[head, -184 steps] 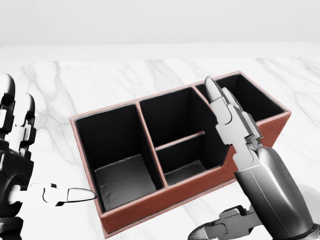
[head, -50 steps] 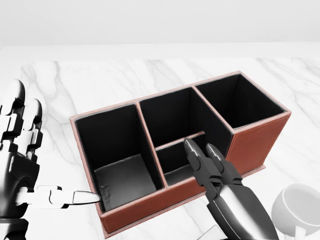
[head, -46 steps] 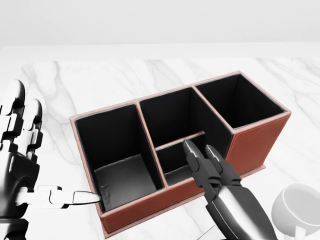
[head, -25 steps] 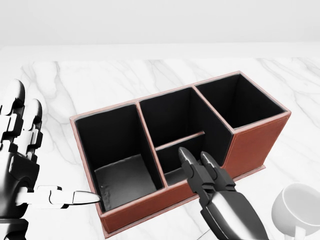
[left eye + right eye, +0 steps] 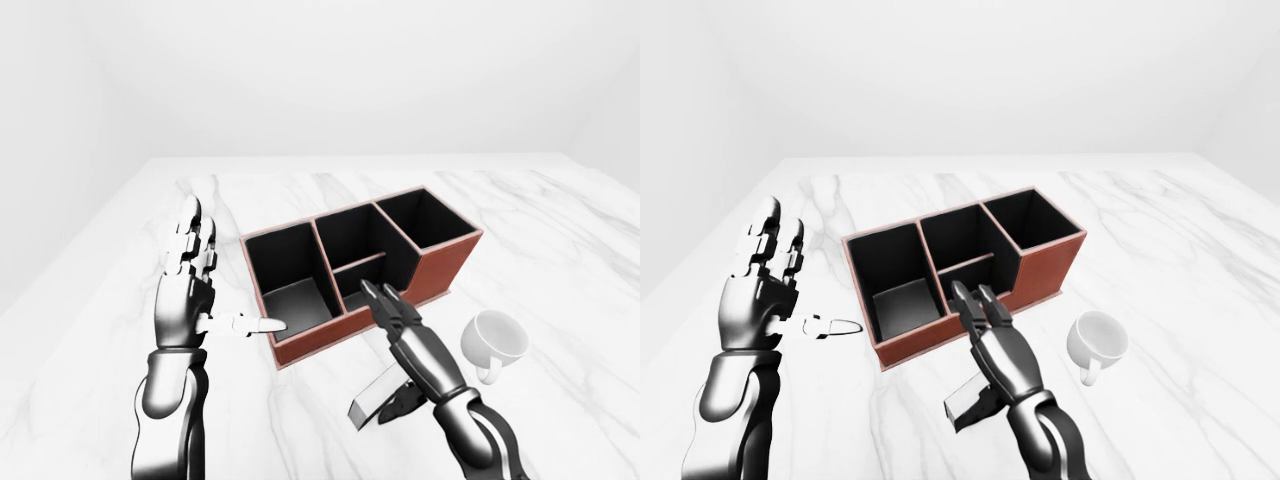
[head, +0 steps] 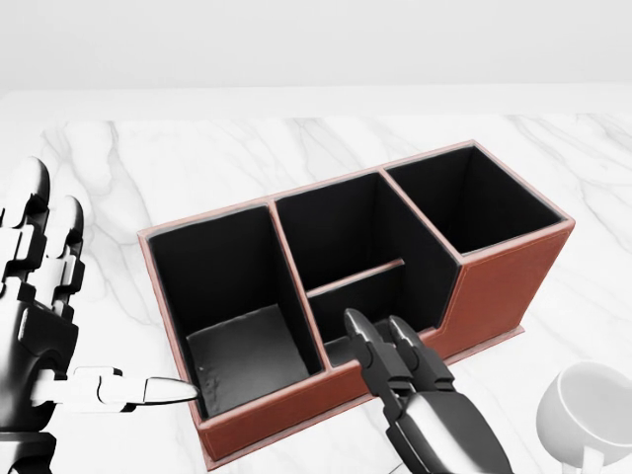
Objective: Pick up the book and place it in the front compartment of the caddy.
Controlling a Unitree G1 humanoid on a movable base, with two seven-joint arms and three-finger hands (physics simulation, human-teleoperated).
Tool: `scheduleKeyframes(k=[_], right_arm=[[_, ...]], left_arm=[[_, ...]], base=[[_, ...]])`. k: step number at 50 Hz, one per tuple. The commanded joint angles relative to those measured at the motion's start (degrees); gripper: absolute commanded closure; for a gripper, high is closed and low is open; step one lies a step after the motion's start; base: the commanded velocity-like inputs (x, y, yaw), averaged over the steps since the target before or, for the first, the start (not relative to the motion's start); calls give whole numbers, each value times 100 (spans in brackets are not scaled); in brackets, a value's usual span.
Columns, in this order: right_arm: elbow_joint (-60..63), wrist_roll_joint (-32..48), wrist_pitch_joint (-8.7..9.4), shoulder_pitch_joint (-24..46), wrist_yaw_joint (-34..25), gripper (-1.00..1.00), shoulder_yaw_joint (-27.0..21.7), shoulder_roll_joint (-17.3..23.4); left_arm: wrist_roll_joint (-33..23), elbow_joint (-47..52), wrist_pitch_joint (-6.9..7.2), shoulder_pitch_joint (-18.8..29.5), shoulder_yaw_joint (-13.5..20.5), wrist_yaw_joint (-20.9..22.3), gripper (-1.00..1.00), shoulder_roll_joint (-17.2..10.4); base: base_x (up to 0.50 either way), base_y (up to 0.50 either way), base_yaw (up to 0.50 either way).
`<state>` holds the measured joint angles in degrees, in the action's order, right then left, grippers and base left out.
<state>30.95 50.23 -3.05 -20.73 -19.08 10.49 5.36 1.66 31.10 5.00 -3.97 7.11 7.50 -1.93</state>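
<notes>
Brown caddy [image 6: 494, 286] with black lining on the white marble table [image 5: 560, 230], standing askew, four open compartments, all without contents. Book [image 5: 378, 394], grey and slim, down on the table below the caddy in the left-eye view, apart from it, tilted, partly under the right arm. Right hand [image 5: 400, 318] stretched flat over the caddy's lower wall, fingers straight and close together, tips at the small lower middle compartment, thumb hanging beneath near the book; holding nothing, and whether the thumb touches the book cannot be told. Left hand [image 5: 765, 280] spread wide at the left of the caddy, fingers upright, thumb pointing sideways toward the caddy's left end wall, tip just at it in the head view, gripping nothing. White mug [image 5: 495, 340] lying on the table to the right of the right arm, well apart from the caddy.
</notes>
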Motion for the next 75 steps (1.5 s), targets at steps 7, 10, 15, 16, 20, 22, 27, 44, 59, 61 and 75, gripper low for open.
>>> scheduleKeyframes(k=[7,10,15,16,20,22,27,44,59,61,75], right_arm=[[-302,81,-141,-53,226,-100,100,54],[-320,109,-149,-77,253,-100,130,63],[-359,133,-161,-89,286,-100,159,82],[-389,134,-173,-87,305,-100,160,88],[-461,141,-195,-102,353,-100,170,101],[-485,146,-195,-96,362,-100,175,103],[-549,158,-195,-102,407,-100,188,113],[-750,207,-195,-165,554,-100,248,155],[-963,267,-195,-131,643,-100,259,171],[-989,267,-195,-124,653,-100,255,170],[-1225,324,-195,-76,736,-100,258,162]], left_arm=[[-7,-8,0,-12,-11,1,-100,5],[-6,44,0,-21,-12,1,-100,5],[-11,48,0,-21,-21,0,-100,9],[-12,37,0,-18,-20,0,-100,8],[-14,34,0,-21,-24,0,-100,9],[-13,25,0,-18,-22,1,-100,9],[-12,25,0,-12,-17,-2,-100,6],[-1,40,0,0,9,0,-100,-1],[7,60,0,9,22,4,-100,-6],[7,48,0,9,23,5,-100,-5],[3,37,0,3,14,4,-100,-2]], base=[[0,0,0],[0,0,0],[0,0,0],[0,0,0],[0,0,0],[0,0,0],[0,0,0],[0,0,0],[0,0,0],[0,0,0],[0,0,0]])
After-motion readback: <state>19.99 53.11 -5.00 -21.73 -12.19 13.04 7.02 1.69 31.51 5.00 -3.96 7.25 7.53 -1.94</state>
